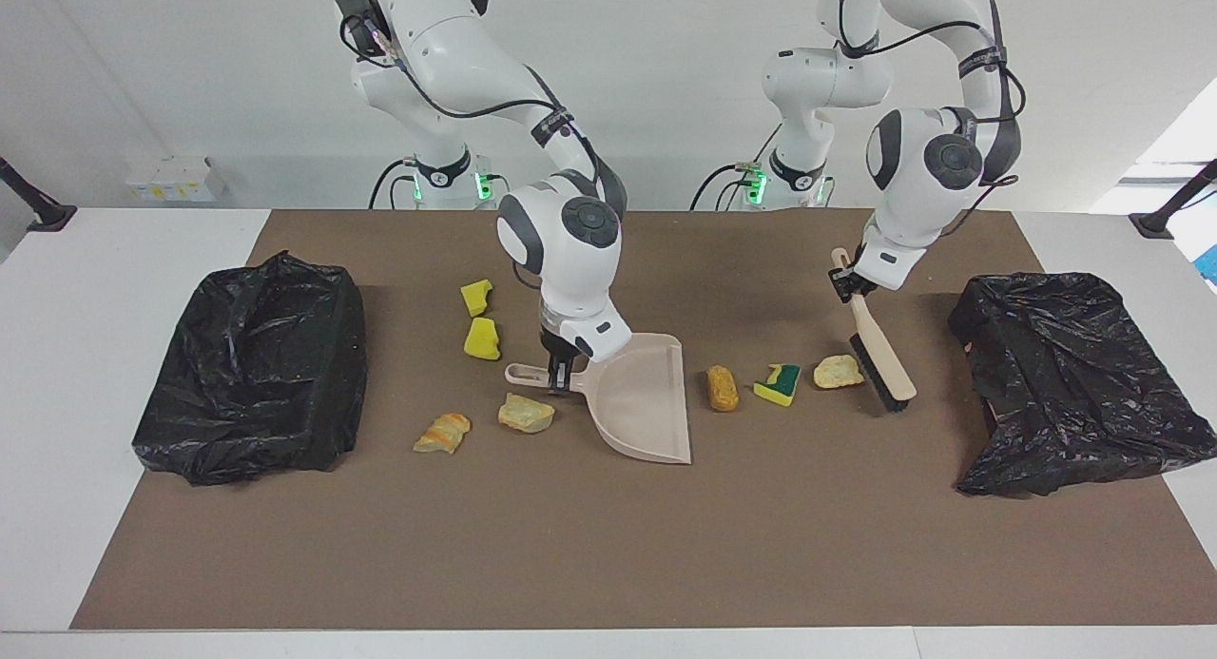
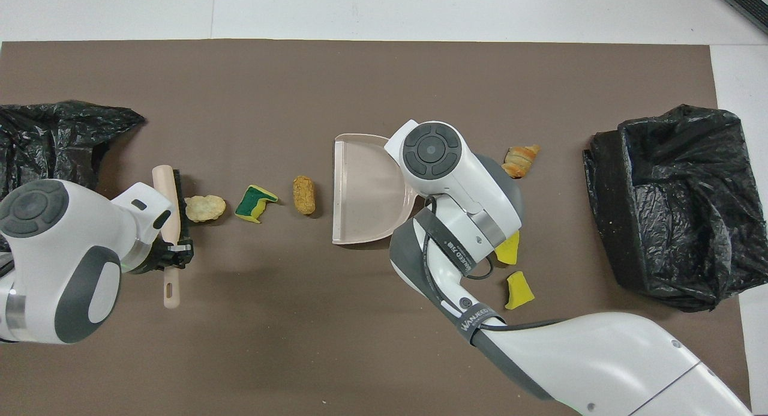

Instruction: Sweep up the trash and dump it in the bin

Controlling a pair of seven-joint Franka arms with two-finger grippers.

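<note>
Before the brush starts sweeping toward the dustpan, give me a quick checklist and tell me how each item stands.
1. Left gripper shut on the brush handle: ok.
2. Right gripper shut on the dustpan handle: ok.
3. Brush bristles beside the tan lump, on its left-arm side: ok.
4. Tan lump, green-faced sponge and orange lump lined up toward the dustpan: ok.
5. Dustpan mouth faces them: ok.
6. Dustpan lip flat on the mat: cannot tell.

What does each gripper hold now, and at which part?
The left gripper holds the brush by its handle. The right gripper holds the dustpan by its handle.
</note>
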